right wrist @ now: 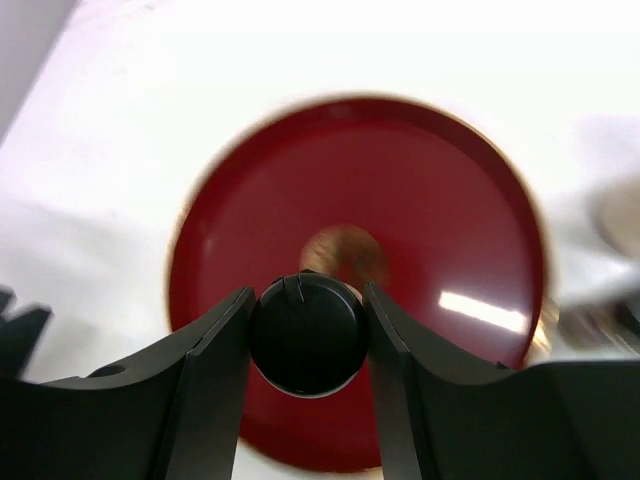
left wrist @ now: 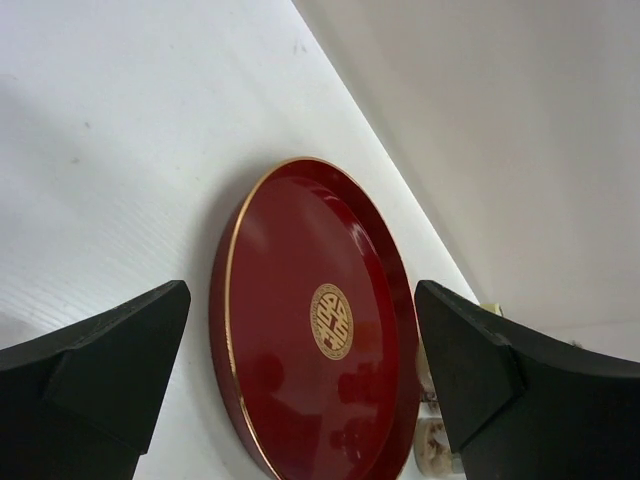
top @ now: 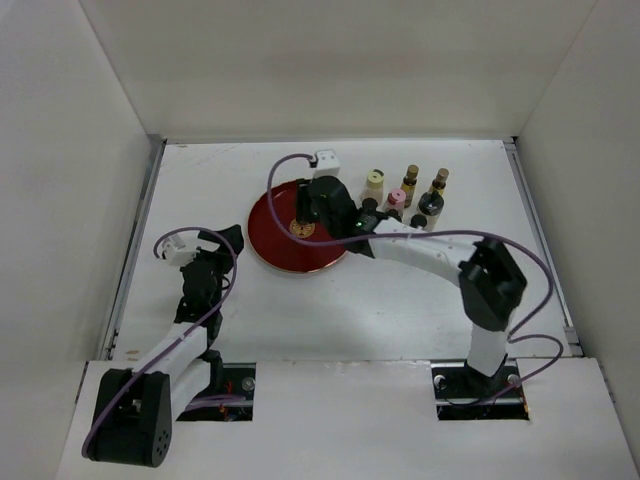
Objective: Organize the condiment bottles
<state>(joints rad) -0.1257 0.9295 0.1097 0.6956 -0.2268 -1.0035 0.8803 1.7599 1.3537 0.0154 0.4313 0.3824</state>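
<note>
My right gripper (top: 301,212) hangs over the round red tray (top: 270,235) and is shut on a small bottle with a black cap (right wrist: 307,335), held above the tray's gold emblem (right wrist: 345,252). Several other condiment bottles stand in a cluster right of the tray: a cream-capped one (top: 374,182), two amber ones with gold caps (top: 411,178) (top: 438,183), a pink-capped one (top: 396,200) and some black-capped ones (top: 430,207). My left gripper (top: 228,240) is open and empty, left of the tray. Its view faces the tray (left wrist: 290,300), which holds nothing.
White walls enclose the table on the left, back and right. The white box on the right arm's cable (top: 326,159) is my right gripper's camera. Two bottles peek out past the tray's far rim in the left wrist view (left wrist: 435,445).
</note>
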